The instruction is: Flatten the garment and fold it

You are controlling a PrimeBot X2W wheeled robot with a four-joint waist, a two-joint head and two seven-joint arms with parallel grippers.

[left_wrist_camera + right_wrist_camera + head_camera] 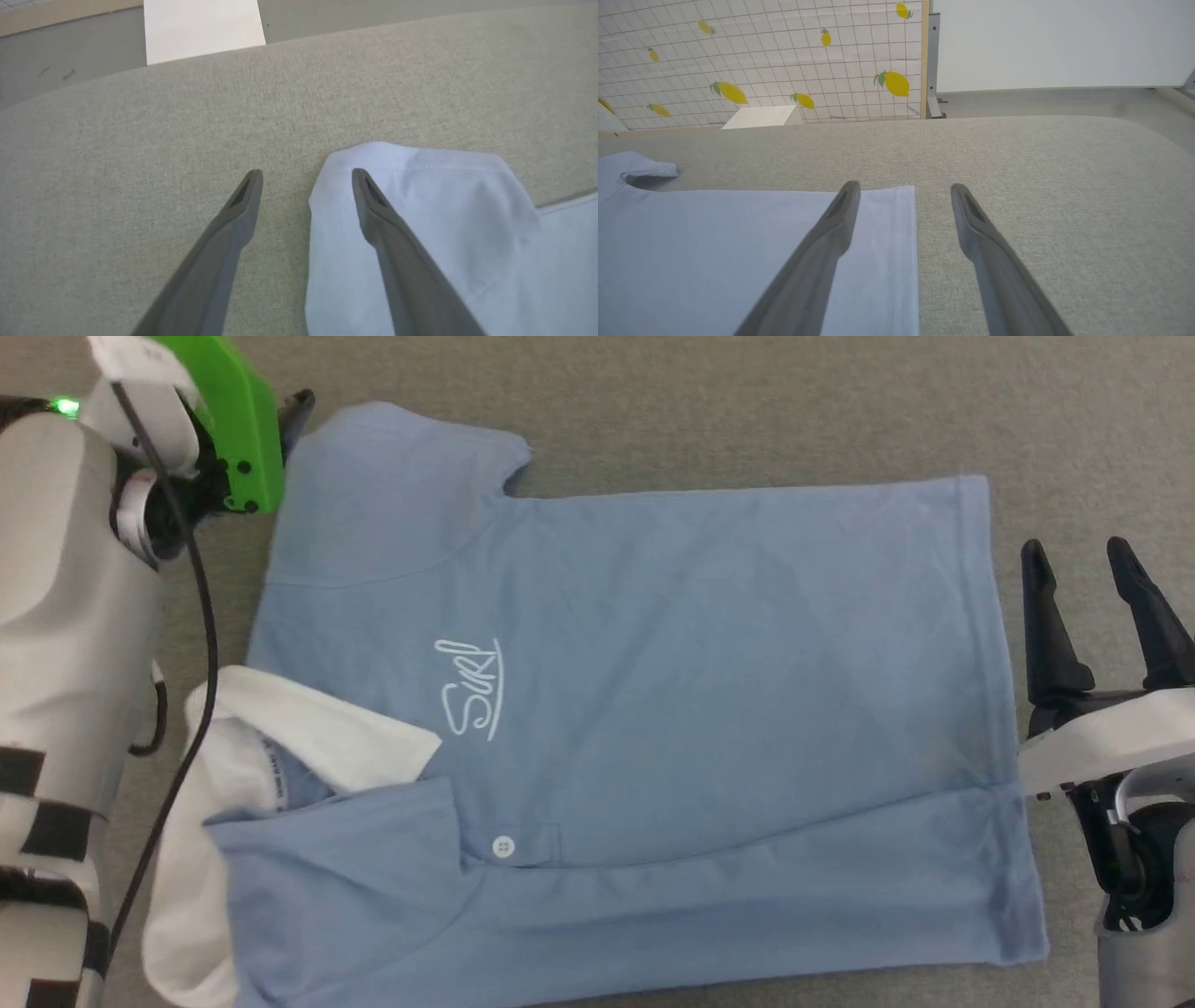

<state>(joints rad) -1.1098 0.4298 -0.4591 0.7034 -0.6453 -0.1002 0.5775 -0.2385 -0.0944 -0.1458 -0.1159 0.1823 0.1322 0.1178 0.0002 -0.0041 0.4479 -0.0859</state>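
The shirt [653, 709] lies flat on the counter [840, 401]. The left fingers [373, 205], wide apart, sit at its sleeve edge at 10 o'clock. The right fingers [1046, 616], wide apart too, are by its hem at 3 o'clock.

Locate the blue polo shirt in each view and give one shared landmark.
Head view: shirt lies across the centre, collar at left.
Left wrist view: lower right, its sleeve beneath one finger of the open left tool.
Right wrist view: lower left, hem between the fingers of the open right tool.
Shared landmark: grey-beige fabric surface under the shirt.
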